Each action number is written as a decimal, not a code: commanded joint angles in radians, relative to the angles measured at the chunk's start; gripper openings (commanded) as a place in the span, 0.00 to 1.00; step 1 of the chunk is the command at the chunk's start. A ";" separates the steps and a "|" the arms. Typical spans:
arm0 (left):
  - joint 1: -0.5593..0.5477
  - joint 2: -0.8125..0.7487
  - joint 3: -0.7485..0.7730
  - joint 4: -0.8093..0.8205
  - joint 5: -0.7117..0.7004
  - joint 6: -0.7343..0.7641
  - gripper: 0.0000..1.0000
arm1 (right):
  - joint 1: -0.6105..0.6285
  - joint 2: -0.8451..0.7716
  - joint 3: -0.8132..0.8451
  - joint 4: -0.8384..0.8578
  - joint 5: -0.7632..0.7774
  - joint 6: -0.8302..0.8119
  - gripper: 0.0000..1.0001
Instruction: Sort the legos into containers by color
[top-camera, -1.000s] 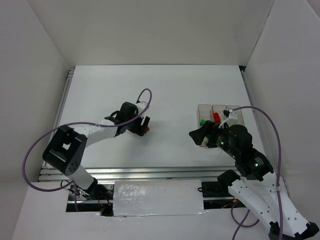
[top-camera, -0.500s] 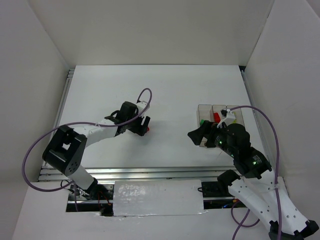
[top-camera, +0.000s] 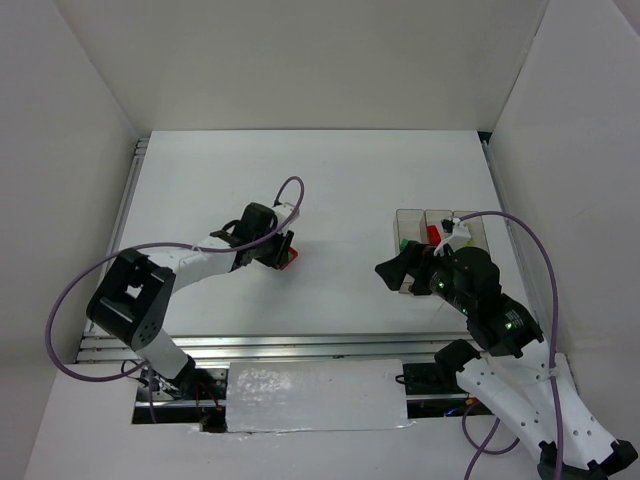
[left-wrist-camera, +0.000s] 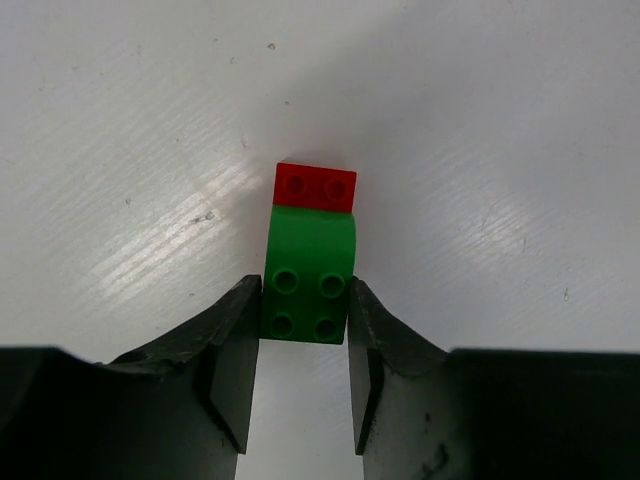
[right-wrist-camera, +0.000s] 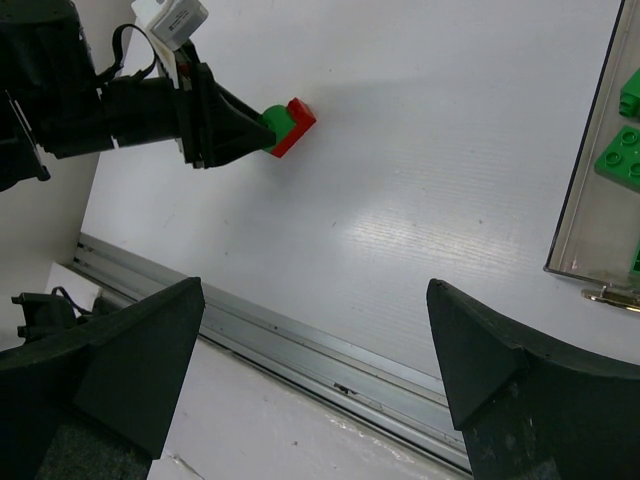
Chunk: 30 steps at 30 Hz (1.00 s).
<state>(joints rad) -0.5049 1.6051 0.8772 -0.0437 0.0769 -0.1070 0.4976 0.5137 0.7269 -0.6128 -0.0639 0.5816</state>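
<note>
1. Top external: the left gripper (top-camera: 284, 252) sits at about 9 o'clock from the middle of the table (top-camera: 330, 170), with a spot of red at its tip. The containers (top-camera: 440, 222) lie at 3 o'clock, near the table's right edge. The right gripper (top-camera: 392, 272) hangs just off their 7 o'clock corner. A sorted red lego (top-camera: 433, 233) lies in the middle bin and a sorted green lego (top-camera: 404, 243) in the left one.
2. Left wrist: both fingers (left-wrist-camera: 236, 350) press the sides of the green lego (left-wrist-camera: 308, 290), whose studs face the camera. The red lego (left-wrist-camera: 315, 187) touches its far end at 12 o'clock, beyond the fingertips.
3. Right wrist: this gripper's fingers stand wide apart with nothing between them. The green-and-red pair shows at 11 o'clock, at the other gripper's tip. The containers' edge lies at 3 o'clock, with green bricks inside.
</note>
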 joint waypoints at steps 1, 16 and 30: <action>0.002 -0.002 0.019 0.019 0.017 0.012 0.41 | 0.005 0.003 0.008 0.050 0.004 -0.014 1.00; -0.014 -0.253 0.023 0.072 0.360 -0.305 0.00 | -0.001 0.037 -0.116 0.323 -0.189 -0.003 1.00; -0.096 -0.563 -0.148 0.405 0.807 -0.706 0.00 | -0.011 0.069 -0.185 0.830 -0.648 0.001 1.00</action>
<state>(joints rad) -0.5800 1.0920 0.7441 0.2050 0.7658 -0.7250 0.4881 0.5446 0.5472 0.0395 -0.5648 0.5591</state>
